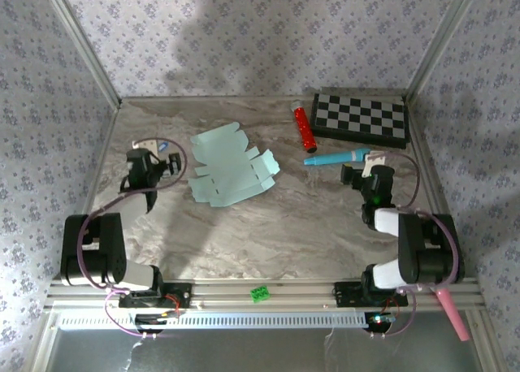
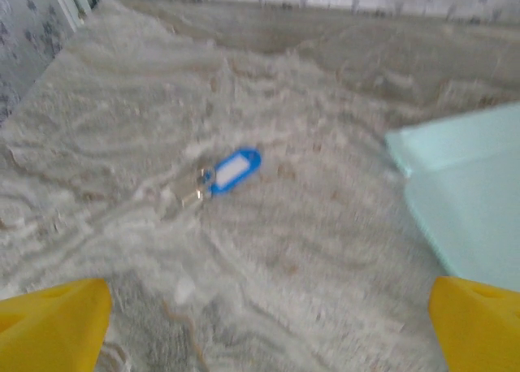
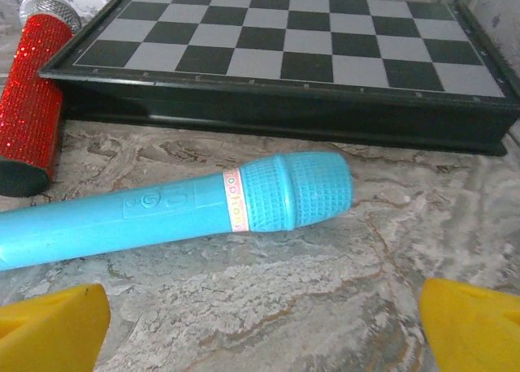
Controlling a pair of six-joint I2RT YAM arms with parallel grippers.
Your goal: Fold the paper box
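The paper box (image 1: 229, 166) lies flat on the marble table as a pale mint-green die-cut sheet with tabs, left of centre. Its near-left edge (image 2: 471, 197) shows at the right of the left wrist view. My left gripper (image 1: 165, 154) sits a short way left of the sheet, apart from it, and its yellow fingertips (image 2: 53, 323) stand wide open over bare table. On the right side my right gripper (image 1: 361, 170) is open too, with yellow fingertips (image 3: 49, 327) spread and nothing between them.
A blue key tag (image 2: 231, 170) lies just ahead of the left gripper. A teal toy microphone (image 3: 175, 208) lies ahead of the right gripper, with a red glitter tube (image 1: 303, 126) and a black checkerboard (image 1: 360, 118) at the back right. A small green piece (image 1: 261, 293) sits on the front rail.
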